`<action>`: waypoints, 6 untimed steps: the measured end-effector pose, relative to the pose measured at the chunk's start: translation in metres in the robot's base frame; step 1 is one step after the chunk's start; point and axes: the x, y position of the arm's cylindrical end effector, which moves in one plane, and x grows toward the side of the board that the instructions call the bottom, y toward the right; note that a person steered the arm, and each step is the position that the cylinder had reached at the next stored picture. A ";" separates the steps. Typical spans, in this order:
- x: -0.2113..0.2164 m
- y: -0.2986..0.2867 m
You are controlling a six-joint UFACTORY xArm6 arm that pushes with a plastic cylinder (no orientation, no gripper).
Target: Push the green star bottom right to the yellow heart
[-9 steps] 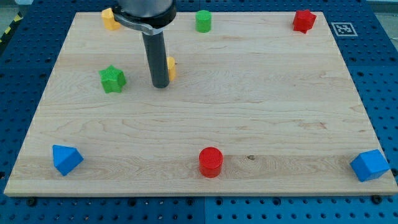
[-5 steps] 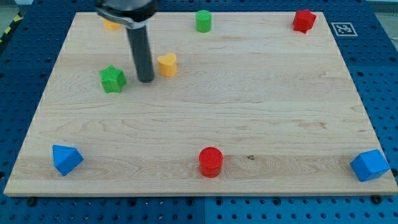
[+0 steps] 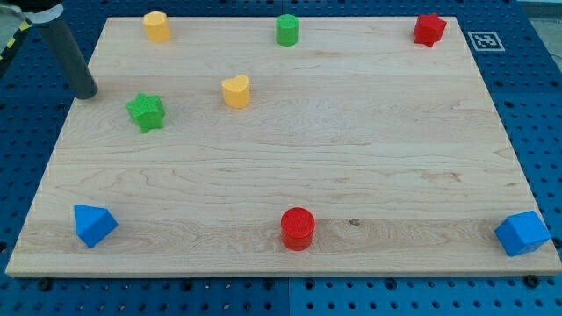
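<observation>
The green star [image 3: 146, 112] lies at the board's upper left. The yellow heart [image 3: 235, 90] lies to its right and a little higher, with a gap between them. My dark rod comes down at the view's top left, and my tip [image 3: 85, 94] rests at the board's left edge, up and left of the green star, apart from it.
A yellow block [image 3: 156, 26], a green cylinder [image 3: 287, 29] and a red star [image 3: 429, 29] line the top edge. A blue block [image 3: 93, 225], a red cylinder [image 3: 298, 228] and a blue cube [image 3: 522, 233] lie along the bottom edge.
My tip moved left from between the star and heart to the board's left edge. The green star shifted slightly left. The heart stayed put.
</observation>
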 end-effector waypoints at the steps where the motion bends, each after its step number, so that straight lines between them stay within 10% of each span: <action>1: 0.025 0.000; 6: 0.033 0.100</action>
